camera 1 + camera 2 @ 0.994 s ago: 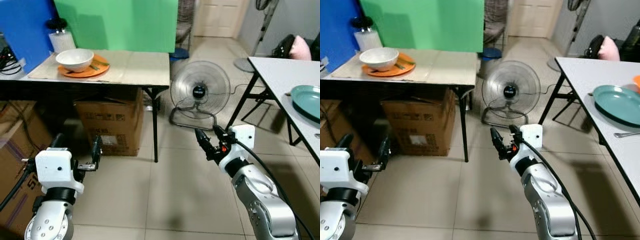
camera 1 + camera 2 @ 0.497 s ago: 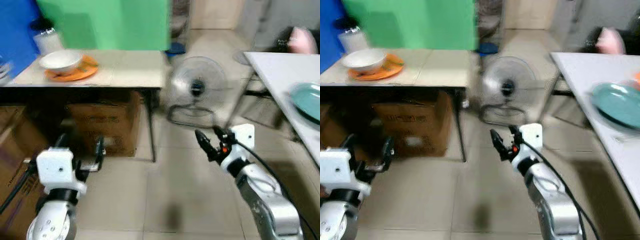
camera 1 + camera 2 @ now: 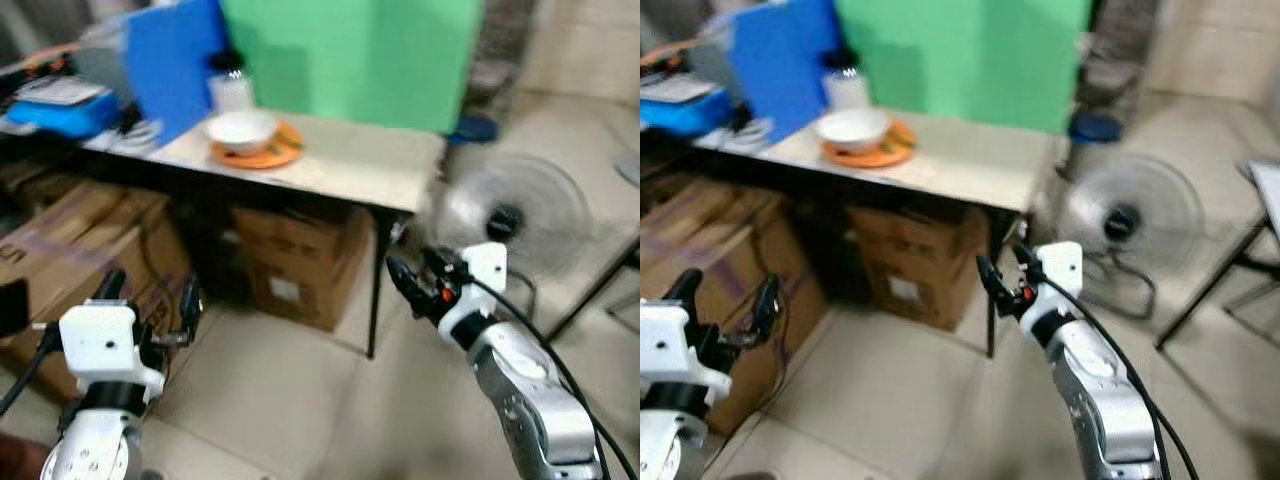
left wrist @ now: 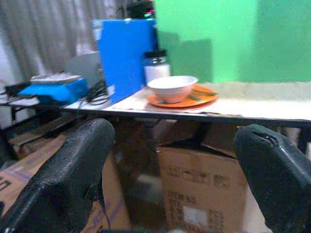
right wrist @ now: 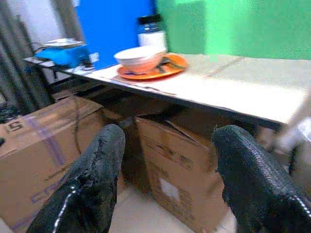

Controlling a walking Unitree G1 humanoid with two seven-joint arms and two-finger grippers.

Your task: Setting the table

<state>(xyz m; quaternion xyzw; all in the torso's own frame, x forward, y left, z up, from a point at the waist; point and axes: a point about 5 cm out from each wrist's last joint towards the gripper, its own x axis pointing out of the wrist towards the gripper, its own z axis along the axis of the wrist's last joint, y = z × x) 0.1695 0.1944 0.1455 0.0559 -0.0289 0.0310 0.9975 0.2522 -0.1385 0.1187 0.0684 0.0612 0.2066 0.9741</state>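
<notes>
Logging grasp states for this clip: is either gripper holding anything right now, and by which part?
Nothing is held. The left gripper and the right gripper are both open with bare fingers, short of the table with the bowl.

Both arms are raised forward, left gripper and right gripper with jaws apart.
</notes>
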